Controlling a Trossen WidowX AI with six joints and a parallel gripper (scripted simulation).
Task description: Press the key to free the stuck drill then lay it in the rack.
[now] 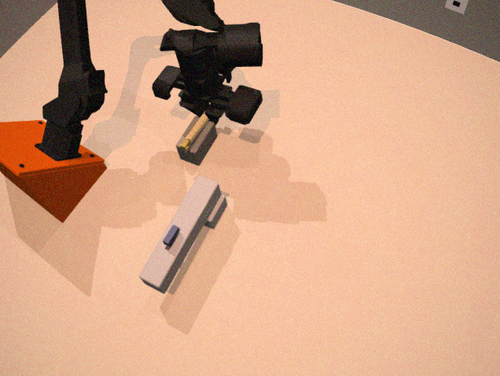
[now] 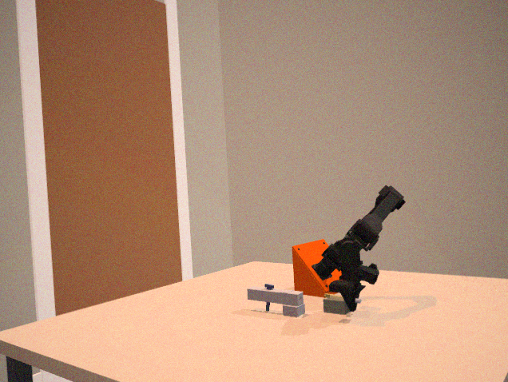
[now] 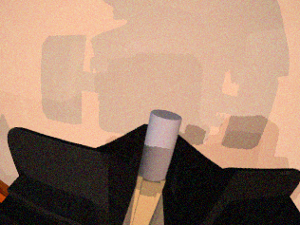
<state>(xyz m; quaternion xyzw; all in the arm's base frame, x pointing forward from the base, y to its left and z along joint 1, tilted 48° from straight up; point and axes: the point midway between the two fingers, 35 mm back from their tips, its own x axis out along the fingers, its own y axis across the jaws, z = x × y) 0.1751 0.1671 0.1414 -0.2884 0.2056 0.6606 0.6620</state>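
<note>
The drill, a yellow rod with a light grey cylindrical end, lies lengthwise along the top of the dark grey grooved rack. Whether it rests fully in the groove cannot be told. My gripper is shut on the drill near its grey end, at the far end of the rack. The dark blue key stands in the light grey bar, its head above the top and its stem showing beneath.
A small grey block supports one end of the bar, close in front of the rack. The orange wedge-shaped base with the arm's foot stands to the left in the top view. The arm reaches over from behind.
</note>
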